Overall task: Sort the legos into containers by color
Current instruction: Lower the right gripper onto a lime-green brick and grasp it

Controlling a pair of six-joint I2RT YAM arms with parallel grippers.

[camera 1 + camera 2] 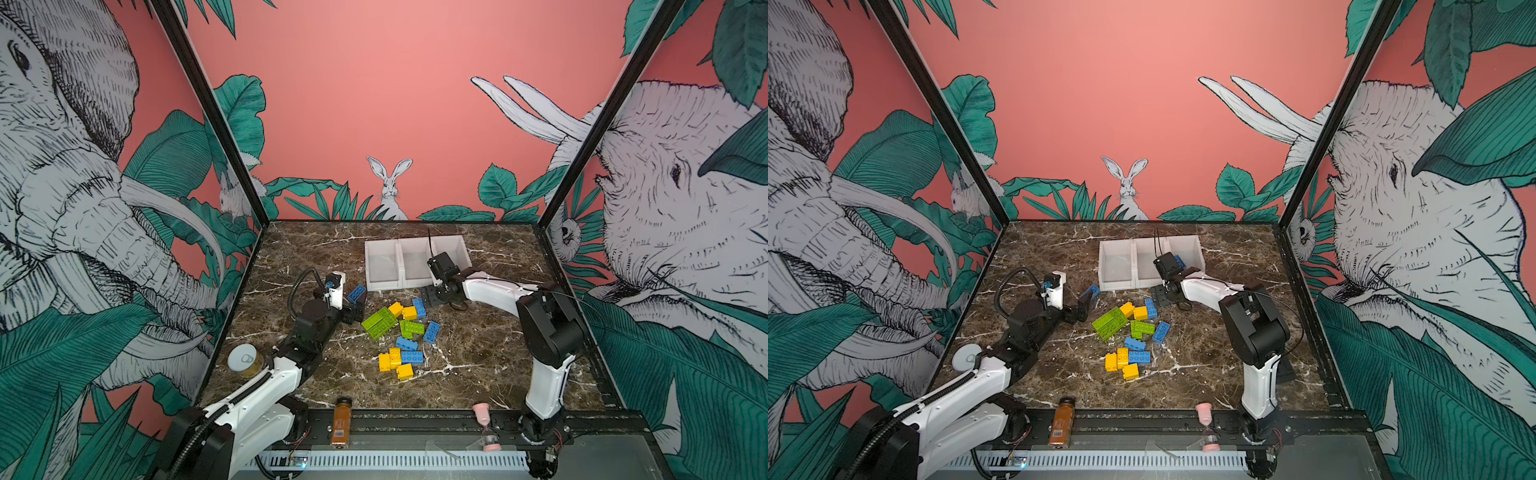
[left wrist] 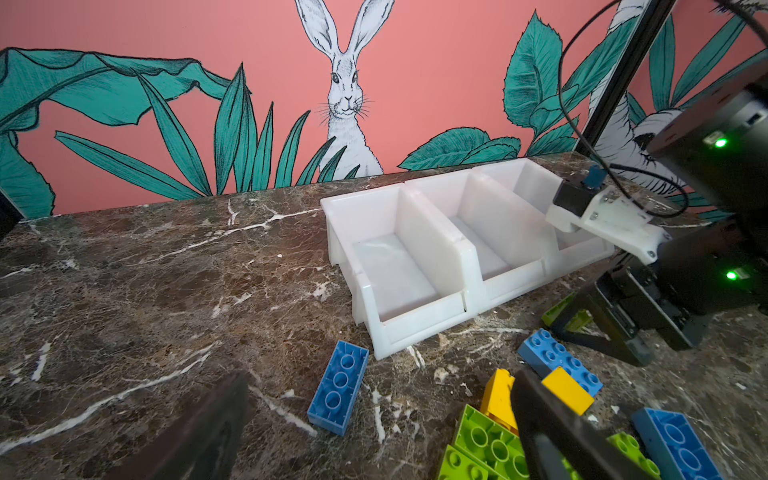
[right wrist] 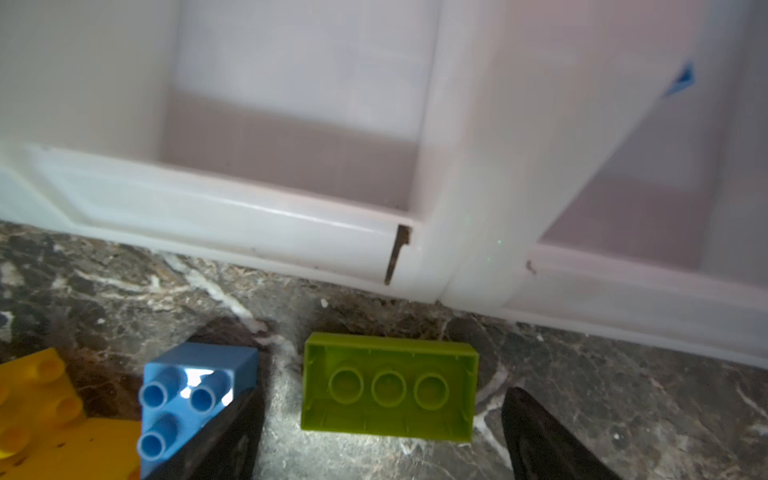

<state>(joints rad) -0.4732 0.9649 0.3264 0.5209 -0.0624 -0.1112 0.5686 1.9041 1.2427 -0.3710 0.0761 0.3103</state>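
Right now the right gripper sits low over the dark marble tabletop, just in front of the three joined white plastic open-top bins, at the seam between the middle and right-hand bin. Its jaws are apart, straddling a lime green oblong plastic brick that lies hollow side up on the marble. The wrist view shows a gap on each side, so neither finger touches it. A small blue studded brick sits right beside the other finger, contact unclear. The left gripper is spread wide and holds nothing. A blue oblong plastic brick lies hollow side up just ahead of its fingertips, near the left bin's front corner. The loose yellow, lime green and blue studded plastic bricks lie scattered mid-table in front of the bins, some overlapping. A blue piece shows inside the right-hand bin, mostly hidden behind the right wrist. A round lidded tin stands at the left edge. An orange bottle and a pink hourglass stand on the front rail.
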